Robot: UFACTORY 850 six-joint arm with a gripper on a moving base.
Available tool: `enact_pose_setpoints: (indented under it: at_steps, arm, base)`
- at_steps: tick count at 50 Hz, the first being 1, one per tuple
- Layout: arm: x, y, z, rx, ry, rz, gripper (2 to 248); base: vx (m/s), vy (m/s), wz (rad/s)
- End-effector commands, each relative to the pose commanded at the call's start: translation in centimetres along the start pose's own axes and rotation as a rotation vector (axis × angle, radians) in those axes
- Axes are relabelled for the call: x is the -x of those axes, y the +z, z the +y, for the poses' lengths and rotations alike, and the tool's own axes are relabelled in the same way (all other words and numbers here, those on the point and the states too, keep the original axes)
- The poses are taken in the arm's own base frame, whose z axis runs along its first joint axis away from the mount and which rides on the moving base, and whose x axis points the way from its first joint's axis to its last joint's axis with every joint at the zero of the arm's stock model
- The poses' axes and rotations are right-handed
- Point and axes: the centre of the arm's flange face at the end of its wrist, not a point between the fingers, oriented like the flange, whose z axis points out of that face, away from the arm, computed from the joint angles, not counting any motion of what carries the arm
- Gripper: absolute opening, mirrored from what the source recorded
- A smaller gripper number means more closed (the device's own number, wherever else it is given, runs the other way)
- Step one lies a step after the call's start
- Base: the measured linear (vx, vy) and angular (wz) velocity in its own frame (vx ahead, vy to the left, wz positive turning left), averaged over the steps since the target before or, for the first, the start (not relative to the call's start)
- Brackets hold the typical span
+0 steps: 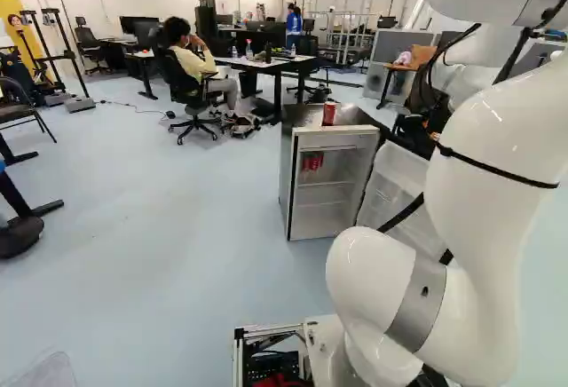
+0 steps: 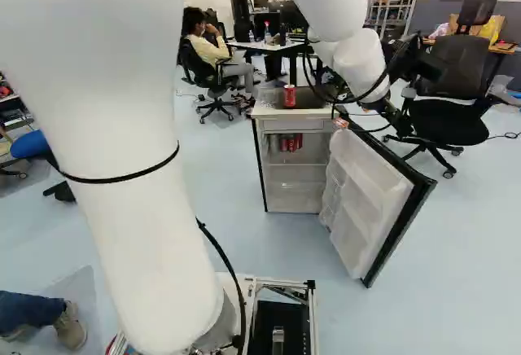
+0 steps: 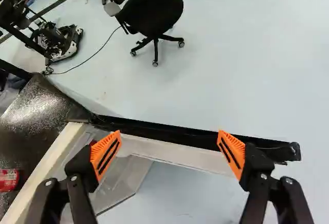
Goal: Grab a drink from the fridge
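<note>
I rate opening stage approx. done: black, orange-padded gripper (image 3: 169, 134) open nr. white-lined black fridge door (image 2: 368, 200); next req. reach to shelved red cylindrical cans (image 2: 291, 142).

Looks like a robotics lab: the left base view has a white robot arm (image 1: 484, 138) at three o'clock, a desk (image 1: 266, 65) at twelve; the right, a swivel chair (image 2: 452, 121) at two.

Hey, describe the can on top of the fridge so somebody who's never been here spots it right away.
Find the fridge with its door swung open. On its dark top stands an upright red can. It is outside, whereas the other red cans are inside.
</note>
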Motion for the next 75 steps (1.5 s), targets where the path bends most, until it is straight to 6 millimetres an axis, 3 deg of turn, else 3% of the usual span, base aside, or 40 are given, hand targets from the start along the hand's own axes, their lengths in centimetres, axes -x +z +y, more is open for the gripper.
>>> enact_pose_setpoints:
  at_steps: [53,75]
  arm:
    - [-5.8,5.6,4.5,0.055,0.068,-0.034,247]
    - [-6.9,10.0,7.0,0.084,0.070,-0.067,247]
  base:
    - [0.000,0.000,0.000]
    - [0.000,0.000,0.000]
